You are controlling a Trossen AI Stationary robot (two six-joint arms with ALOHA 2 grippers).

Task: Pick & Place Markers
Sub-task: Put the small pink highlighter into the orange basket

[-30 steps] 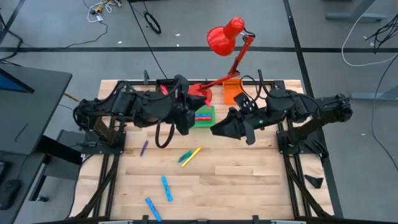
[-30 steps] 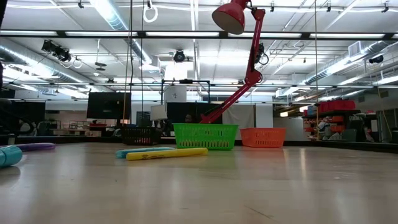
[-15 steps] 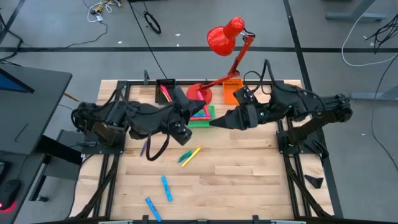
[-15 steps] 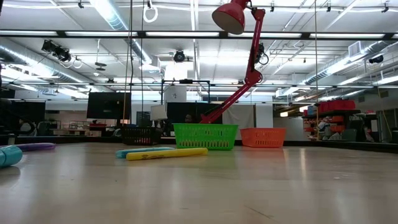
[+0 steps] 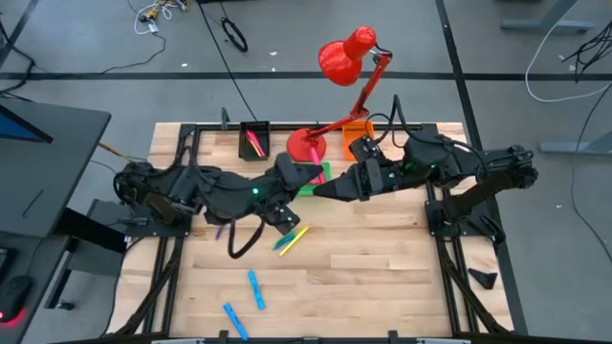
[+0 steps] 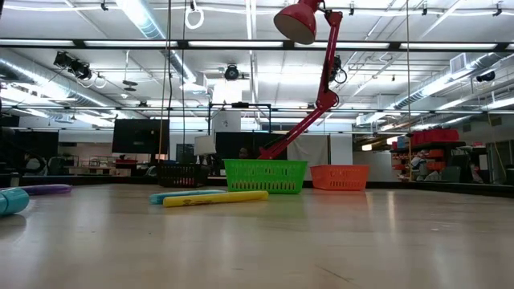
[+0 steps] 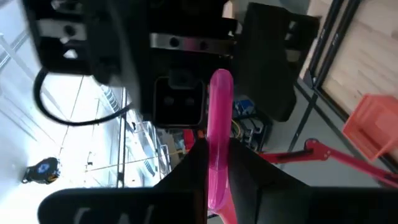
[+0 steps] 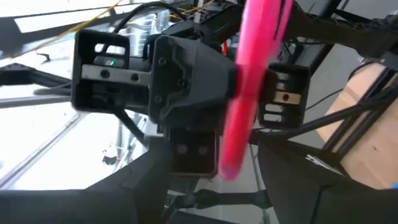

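Observation:
My left gripper [image 5: 304, 177] and my right gripper [image 5: 323, 189] meet tip to tip high above the table's middle, by the green bin [image 5: 324, 170]. My left gripper [image 7: 217, 150] is shut on a pink marker [image 7: 219, 124]. The marker's free end [image 8: 231, 163] reaches between the fingers of my right gripper [image 8: 217, 165], which stand open on either side of it. A yellow marker [image 5: 296, 235] and a teal one lie together on the table. A purple marker [image 5: 222, 227] and two blue markers [image 5: 255, 289] lie apart. The black bin [image 5: 253, 140] holds another pink marker. My left gripper pinches the pink marker between its two fingers near one end [image 7: 215, 182]. The fingers point about level, and the marker sticks out forward beyond them toward the right gripper. The marker is lifted clear of the table.
A red lamp [image 5: 344, 55] stands with its base [image 5: 304, 146] at the table's far edge, between the black bin and the orange bin [image 5: 355, 145]. In the low view the green bin [image 6: 265, 175] and the yellow marker [image 6: 215, 198] stand mid-table. Bare wood lies toward the near right.
My left gripper has moved a little toward the table's near edge, up to the right gripper, and has rolled about its own axis. My right gripper has shifted a little toward the left and rolled too. Both now cover most of the green bin in the high view.

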